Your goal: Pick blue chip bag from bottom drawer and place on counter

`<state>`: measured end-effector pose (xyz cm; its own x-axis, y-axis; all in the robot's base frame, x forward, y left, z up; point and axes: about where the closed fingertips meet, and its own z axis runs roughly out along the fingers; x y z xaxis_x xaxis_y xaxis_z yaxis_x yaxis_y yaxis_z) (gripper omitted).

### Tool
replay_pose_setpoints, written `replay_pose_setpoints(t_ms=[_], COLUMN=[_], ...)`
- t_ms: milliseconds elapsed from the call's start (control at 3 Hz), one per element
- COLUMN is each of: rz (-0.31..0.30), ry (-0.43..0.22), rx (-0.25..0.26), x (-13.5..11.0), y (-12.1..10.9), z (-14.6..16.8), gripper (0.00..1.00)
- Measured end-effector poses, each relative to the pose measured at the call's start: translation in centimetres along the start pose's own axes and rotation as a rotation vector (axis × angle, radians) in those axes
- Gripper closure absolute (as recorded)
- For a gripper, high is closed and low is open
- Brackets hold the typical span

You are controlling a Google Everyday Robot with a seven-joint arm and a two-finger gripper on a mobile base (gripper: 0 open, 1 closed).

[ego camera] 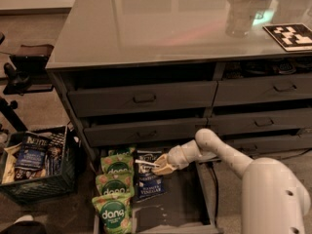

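Note:
The blue chip bag (pixel 148 179) lies flat in the open bottom drawer (pixel 183 206), dark navy with a white banner at its top and pale "vinegar" lettering lower down. My gripper (pixel 155 165) reaches down from the right on the white arm and sits over the bag's upper part, fingers pointing left. The counter (pixel 161 23) is the glossy grey-brown top of the cabinet above.
Four green "dang" bags (pixel 116 191) lie in a column at the drawer's left side. A black crate (pixel 36 179) with more bags stands on the floor at the left. A clear glass (pixel 239 18) and a black-and-white marker card (pixel 291 35) sit on the counter's right.

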<state>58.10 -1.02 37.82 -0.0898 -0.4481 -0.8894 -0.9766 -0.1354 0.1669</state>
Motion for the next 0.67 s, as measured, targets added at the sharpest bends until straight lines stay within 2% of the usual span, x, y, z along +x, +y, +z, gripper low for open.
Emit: replay_pose_setpoints(t_ms=[333, 667], rz=[-0.017, -0.017], ry=[0.016, 0.016], rx=[0.063, 0.063], x=[-3.06, -3.06], y=[0.57, 0.57], z=[-4.46, -4.46], gripper=[1.0, 1.0])
